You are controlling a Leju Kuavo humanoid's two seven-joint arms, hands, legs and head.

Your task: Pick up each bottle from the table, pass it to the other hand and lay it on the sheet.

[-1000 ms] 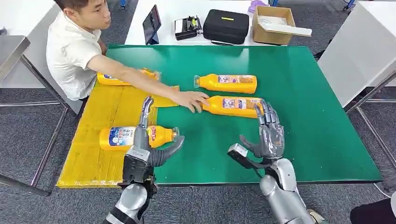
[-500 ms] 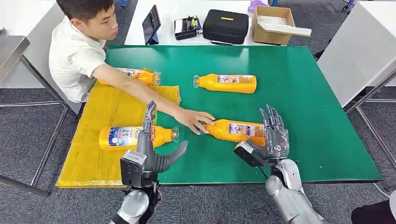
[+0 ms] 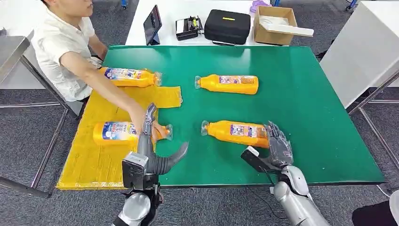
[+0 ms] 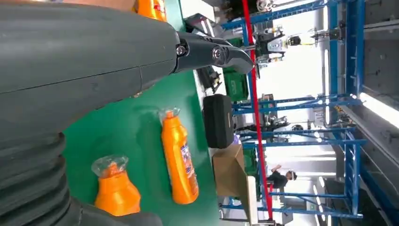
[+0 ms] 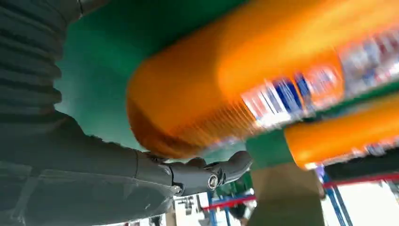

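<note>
**Reaching for the nearest bottle, right hand at its base**

Moving low over the near edge of the green table [image 3: 310, 94], the right hand [image 3: 278, 147] has its fingers [image 3: 281, 138] upright and apart beside the flat base of the nearest bottle [image 3: 237, 132]; the right wrist view puts that orange base close above the long fingers, yet whether anything touches it I cannot tell, and nothing is gripped; the bottle lies on its side on the bare green, its cap end pointing away from that hand toward the left hand.

The left hand [image 3: 153, 148] stands at the same near edge, spread and holding nothing, thumb stretched out toward the right hand and a long finger pointing away from the robot; just beyond its fingertip lies a labelled bottle [image 3: 127, 133] on the yellow sheet [image 3: 94, 160], cap toward the green; a person's arm [image 3: 101, 82] comes down to this bottle, the person's hand hidden behind the robot's finger.

Farther from both hands, a third bottle [image 3: 131, 76] lies at the far end of the sheet, and a fourth bottle [image 3: 229, 84] lies on the green beyond the right hand's bottle.

Past the green table, on a white one, stand a tablet [image 3: 153, 24], a black case [image 3: 228, 26] and a cardboard box [image 3: 277, 19].
</note>
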